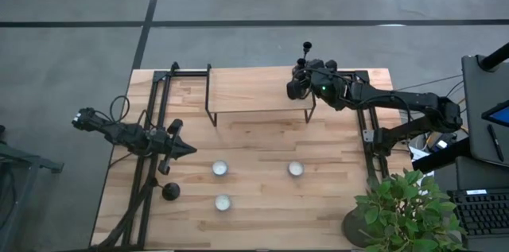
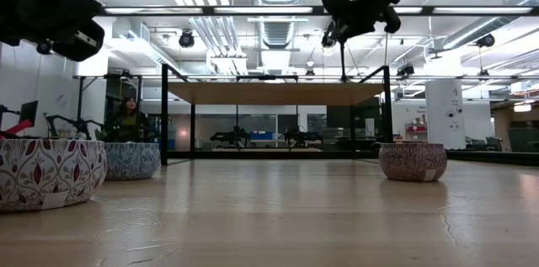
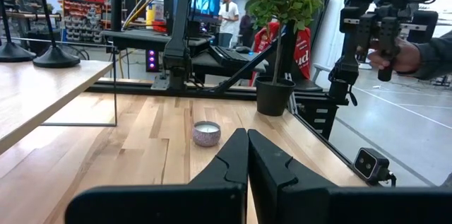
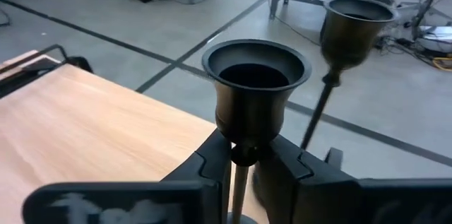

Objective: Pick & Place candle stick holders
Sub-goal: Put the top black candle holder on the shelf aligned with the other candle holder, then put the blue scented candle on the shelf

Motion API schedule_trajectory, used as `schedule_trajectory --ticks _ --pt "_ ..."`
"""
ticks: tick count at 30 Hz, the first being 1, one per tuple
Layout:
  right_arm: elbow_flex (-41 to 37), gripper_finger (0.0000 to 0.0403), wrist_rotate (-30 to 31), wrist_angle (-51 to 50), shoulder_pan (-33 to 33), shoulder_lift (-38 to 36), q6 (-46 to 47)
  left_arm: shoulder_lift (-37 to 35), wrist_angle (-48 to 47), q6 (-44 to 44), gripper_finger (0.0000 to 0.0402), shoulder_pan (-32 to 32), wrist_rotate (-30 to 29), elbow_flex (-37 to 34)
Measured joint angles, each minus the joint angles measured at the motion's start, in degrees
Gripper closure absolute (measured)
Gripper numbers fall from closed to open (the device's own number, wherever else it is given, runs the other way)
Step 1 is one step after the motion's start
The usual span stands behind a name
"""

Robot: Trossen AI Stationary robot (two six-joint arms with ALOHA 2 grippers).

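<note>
Right wrist view shows the right gripper (image 4: 244,157) clamped on the thin stem of 1 candle stick holder (image 4: 256,86), just under its cup, with the stem running straight down between the fingers, so its long axis is upright. A 2nd holder (image 4: 351,30) stands just beside it, taller, its stem a little tilted in that picture.

From the high view, the right gripper (image 1: 306,83) is over the far right corner of the raised shelf (image 1: 254,89) on the desk (image 1: 262,204), and the tall holder (image 1: 307,48) shows at the shelf's back edge, just beyond the gripper. I judge that any set-down here turns on keeping the held stem vertical and its base clear of that near neighbour.

A 3rd holder (image 1: 171,191) sits on the desk near the left gripper (image 1: 184,150), whose fingers are pressed together and empty; the left arm is plainly the nearer one to it. 3 small tealight candles (image 1: 220,168) lie between the arms.
</note>
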Motion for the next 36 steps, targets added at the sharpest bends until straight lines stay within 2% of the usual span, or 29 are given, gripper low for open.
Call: schedule_trajectory --ticks 10,29,32,36 --pt "0.0 0.0322 0.5 -3.4 0.0 0.0 4.0 0.0 0.0 0.0 0.0399 0.0 0.0 0.0" --pt "0.0 0.0209 -1.9 -12.5 4.2 -2.7 10.4 0.0 0.0 0.0 0.0399 0.0 0.0 0.0" --pt "0.0 0.0202 -4.6 -14.9 4.9 -3.1 12.5 0.0 0.0 0.0 0.0399 0.0 0.0 0.0" --pt "0.0 0.0200 -11.8 -15.8 6.0 -3.4 14.0 0.0 0.0 0.0 0.0399 0.0 0.0 0.0"
